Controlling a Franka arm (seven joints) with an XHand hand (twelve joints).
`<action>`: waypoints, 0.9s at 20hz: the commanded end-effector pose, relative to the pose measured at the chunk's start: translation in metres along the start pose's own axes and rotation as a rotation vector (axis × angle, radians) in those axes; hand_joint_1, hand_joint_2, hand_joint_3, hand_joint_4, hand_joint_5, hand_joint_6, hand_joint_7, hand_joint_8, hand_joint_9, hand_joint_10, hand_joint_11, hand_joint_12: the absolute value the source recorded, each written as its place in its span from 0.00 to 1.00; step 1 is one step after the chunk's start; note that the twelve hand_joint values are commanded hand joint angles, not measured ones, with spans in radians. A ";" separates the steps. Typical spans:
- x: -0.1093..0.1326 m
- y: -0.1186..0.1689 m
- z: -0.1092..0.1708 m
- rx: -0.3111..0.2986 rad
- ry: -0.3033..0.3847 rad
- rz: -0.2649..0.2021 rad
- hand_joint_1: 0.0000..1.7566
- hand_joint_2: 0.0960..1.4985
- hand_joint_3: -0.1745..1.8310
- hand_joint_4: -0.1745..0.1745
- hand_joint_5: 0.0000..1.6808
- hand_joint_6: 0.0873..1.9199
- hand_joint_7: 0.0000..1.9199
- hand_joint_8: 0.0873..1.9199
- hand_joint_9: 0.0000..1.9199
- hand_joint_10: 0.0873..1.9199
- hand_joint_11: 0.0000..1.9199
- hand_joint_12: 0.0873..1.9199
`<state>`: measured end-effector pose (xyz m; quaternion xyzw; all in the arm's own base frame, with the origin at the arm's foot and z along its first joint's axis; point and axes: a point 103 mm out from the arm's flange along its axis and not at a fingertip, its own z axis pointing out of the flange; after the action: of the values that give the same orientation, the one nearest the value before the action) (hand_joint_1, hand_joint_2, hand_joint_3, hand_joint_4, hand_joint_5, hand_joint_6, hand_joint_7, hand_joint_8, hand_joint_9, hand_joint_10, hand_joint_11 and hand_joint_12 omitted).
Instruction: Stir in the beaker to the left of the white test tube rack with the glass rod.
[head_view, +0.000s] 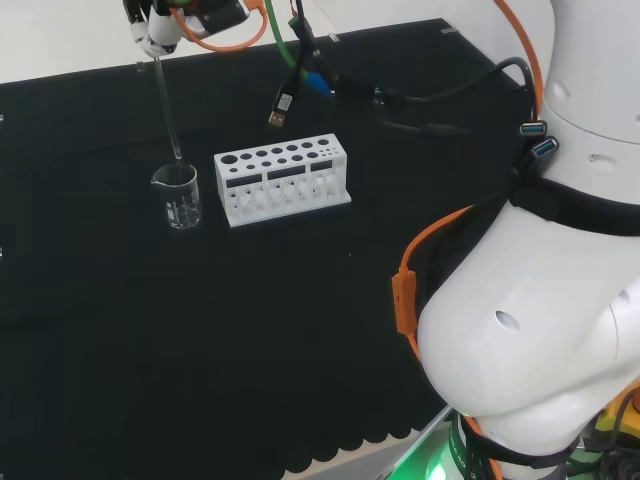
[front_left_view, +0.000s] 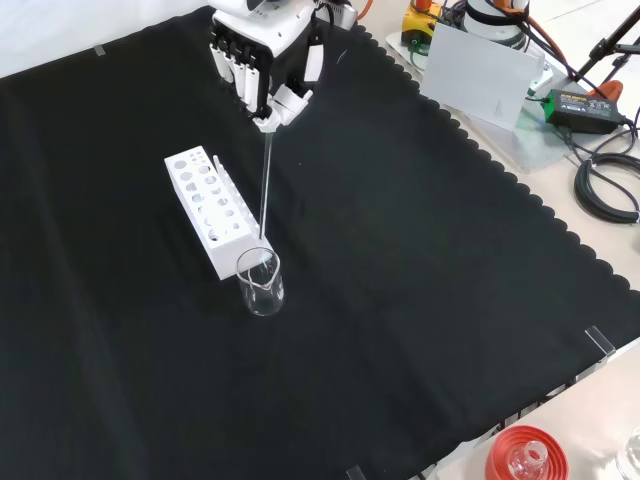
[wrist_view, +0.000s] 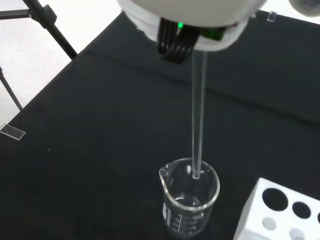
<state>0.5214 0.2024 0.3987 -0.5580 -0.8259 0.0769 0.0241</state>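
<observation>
A small clear glass beaker (head_view: 177, 195) (front_left_view: 260, 284) (wrist_view: 190, 202) stands on the black cloth just left of the white test tube rack (head_view: 283, 180) (front_left_view: 209, 210) (wrist_view: 280, 212) in the head view. The hand (head_view: 160, 28) (front_left_view: 265, 60) hangs above it, fingers curled and pinching the top of a long glass rod (head_view: 167, 108) (front_left_view: 266, 190) (wrist_view: 198, 120). The rod hangs almost upright. Its lower tip sits just above the beaker's mouth, near the rim, as the front view shows. The beaker looks empty.
Cables and a dangling plug (head_view: 283, 105) hang behind the rack in the head view. The arm's white links (head_view: 540, 300) fill that view's right. In the front view, a red ribbed stand with a flask (front_left_view: 525, 457) sits at the near cloth edge, with boxes and cables (front_left_view: 590, 110) beyond the right edge.
</observation>
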 end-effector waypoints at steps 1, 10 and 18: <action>0.000 0.005 0.006 0.037 -0.024 0.007 0.76 0.42 0.39 0.00 0.72 0.24 0.73 0.31 0.92 0.12 0.82 0.29; 0.011 0.018 0.023 0.062 -0.032 0.005 0.76 0.42 0.38 0.00 0.72 0.24 0.73 0.31 0.92 0.12 0.82 0.29; 0.014 0.024 0.044 0.078 -0.027 -0.015 0.76 0.42 0.38 0.00 0.71 0.24 0.73 0.31 0.92 0.12 0.82 0.29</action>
<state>0.5318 0.2183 0.3610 -0.5538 -0.8239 0.1158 0.0330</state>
